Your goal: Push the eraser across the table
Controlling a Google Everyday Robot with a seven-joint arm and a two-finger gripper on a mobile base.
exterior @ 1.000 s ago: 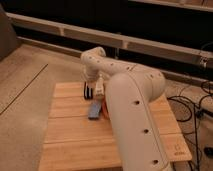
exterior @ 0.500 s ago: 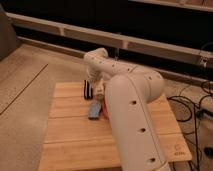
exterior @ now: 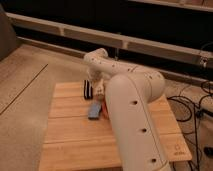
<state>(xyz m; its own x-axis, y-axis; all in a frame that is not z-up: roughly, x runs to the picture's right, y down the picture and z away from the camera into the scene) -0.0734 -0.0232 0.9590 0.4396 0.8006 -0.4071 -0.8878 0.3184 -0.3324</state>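
Observation:
The eraser [exterior: 88,89], a small black block with a pale stripe, lies near the far edge of the light wooden table [exterior: 70,135], left of centre. My white arm reaches up over the table and bends back down, so the gripper [exterior: 96,85] hangs just right of the eraser, close against it. I cannot tell if they touch. The arm hides the table's middle right.
A flat blue block [exterior: 94,111] lies on the table just in front of the eraser, with a small orange-edged thing [exterior: 105,110] beside it against the arm. Cables [exterior: 192,107] lie on the floor to the right. A dark wall with a rail [exterior: 60,30] runs behind.
The arm's bent upper joint has shifted slightly to the right. The eraser and the blue block stay about where they were.

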